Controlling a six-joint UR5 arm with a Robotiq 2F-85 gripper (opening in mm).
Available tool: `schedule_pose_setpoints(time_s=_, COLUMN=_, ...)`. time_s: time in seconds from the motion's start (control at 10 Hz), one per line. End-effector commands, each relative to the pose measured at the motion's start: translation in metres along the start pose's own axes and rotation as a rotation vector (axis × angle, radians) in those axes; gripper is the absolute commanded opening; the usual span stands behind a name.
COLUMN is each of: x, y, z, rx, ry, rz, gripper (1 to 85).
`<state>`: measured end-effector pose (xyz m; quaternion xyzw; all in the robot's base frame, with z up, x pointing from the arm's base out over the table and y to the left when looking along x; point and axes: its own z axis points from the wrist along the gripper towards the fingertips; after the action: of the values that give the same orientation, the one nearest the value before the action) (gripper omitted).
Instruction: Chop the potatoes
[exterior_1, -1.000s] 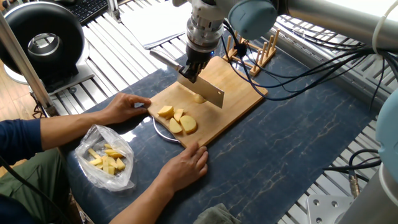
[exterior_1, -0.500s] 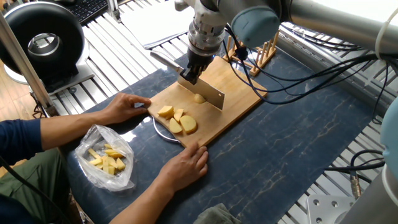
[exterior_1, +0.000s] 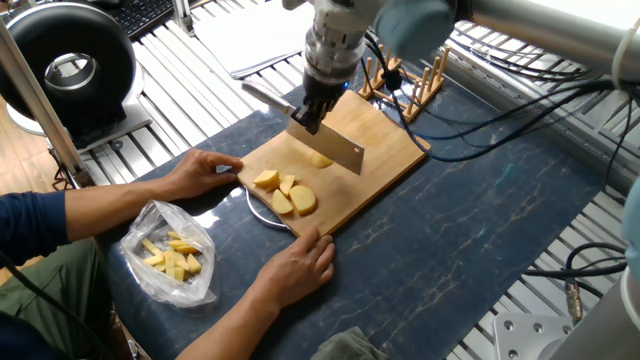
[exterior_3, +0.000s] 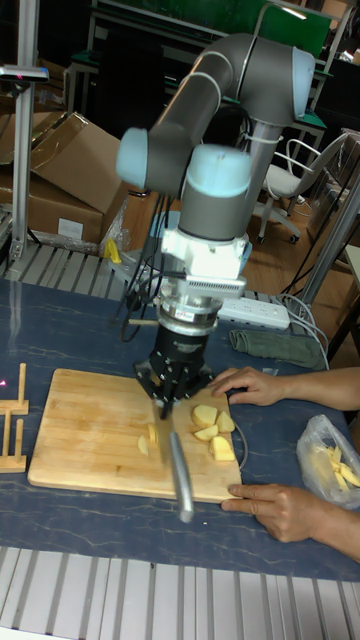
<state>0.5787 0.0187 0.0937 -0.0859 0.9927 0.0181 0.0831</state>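
We see the gripper (exterior_1: 309, 112) clenched on the top of a cleaver's blade, next to the handle; the blade hangs over the wooden cutting board (exterior_1: 385, 155). Compared with a second ago, the blade sits slightly higher and has shifted a little toward 3 o'clock, so one potato chunk (exterior_1: 321, 159) at its lower edge shows a bit more. The other potatoes (exterior_1: 284, 192) lie clustered at the board's 8 o'clock end, unmoved. A person's hands (exterior_1: 203, 172) (exterior_1: 295, 268) stay pressed at the board's near corners. At 8 o'clock from the board, a plastic bag (exterior_1: 172, 252) of yellow pieces rests on the table (exterior_1: 455, 250).
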Motion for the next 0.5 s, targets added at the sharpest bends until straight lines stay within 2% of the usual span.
schedule_pose_setpoints(time_s=0.0, x=-0.006, y=0.009, z=-0.014, rx=-0.013, ry=0.017, rz=0.031, gripper=1.0)
schedule_pose_setpoints(time_s=0.4, x=-0.016, y=0.01, z=0.003, rx=-0.002, ry=-0.011, rz=0.019, gripper=1.0)
